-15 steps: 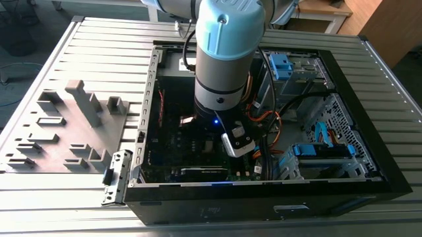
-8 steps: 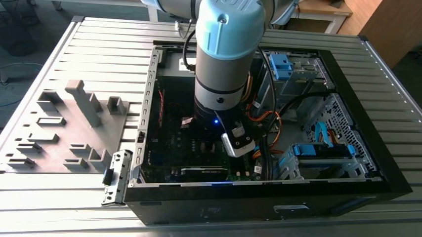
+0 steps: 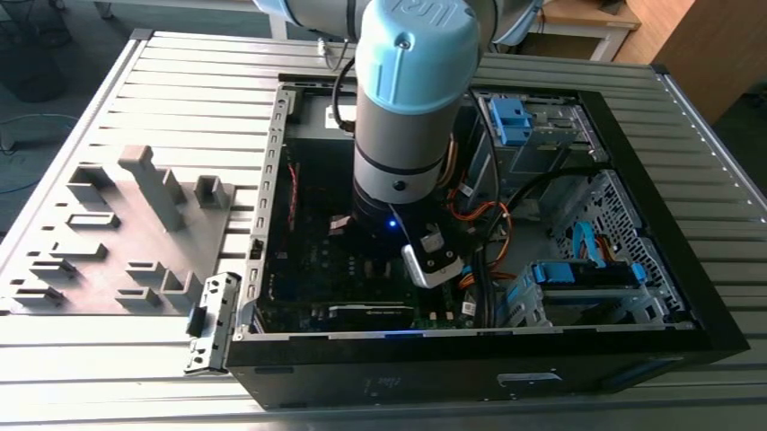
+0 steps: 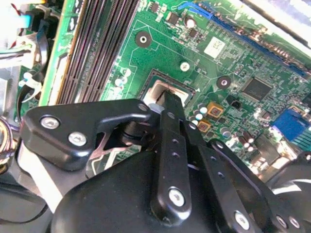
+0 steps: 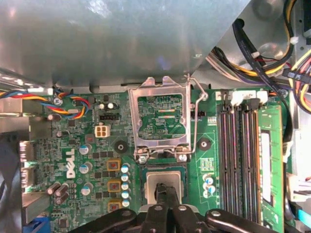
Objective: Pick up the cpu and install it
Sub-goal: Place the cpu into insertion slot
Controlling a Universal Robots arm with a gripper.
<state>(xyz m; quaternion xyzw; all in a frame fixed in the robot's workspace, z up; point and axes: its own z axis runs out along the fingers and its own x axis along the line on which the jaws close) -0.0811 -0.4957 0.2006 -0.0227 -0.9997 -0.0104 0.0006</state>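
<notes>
Black hand [image 5: 165,191] points straight down, fingers [image 5: 171,198] closed together, tips apparently resting on the silver cpu [image 5: 153,184].

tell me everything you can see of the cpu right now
The cpu is a small, thin square with a pale silver-grey metal face. It lies flat inside the dark square socket on the green motherboard, next to the raised metal socket bracket. The gripper hangs over its middle and hides part of the face in both wrist views. Whether they touch cannot be told.
</notes>
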